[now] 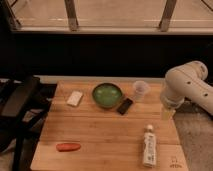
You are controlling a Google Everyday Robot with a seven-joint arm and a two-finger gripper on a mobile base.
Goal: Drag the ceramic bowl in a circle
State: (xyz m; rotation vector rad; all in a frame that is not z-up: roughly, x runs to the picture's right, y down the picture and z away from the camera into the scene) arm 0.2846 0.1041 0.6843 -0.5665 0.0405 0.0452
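Seemingly claw [168,113] over right table edge [173,127]

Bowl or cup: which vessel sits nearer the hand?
The clear cup, right of the green ceramic bowl; the hand hangs at the right edge of the table.

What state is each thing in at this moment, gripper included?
ceramic bowl: upright, looks empty, untouched.
clear cup: upright, right of the bowl, apart from it.
black flat object: lying flat by the bowl's right front.
white block: lying flat, left of the bowl.
orange item: lying on its side, front left.
white bottle: lying on its side, front right.
gripper: at the table's right edge, away from the bowl.
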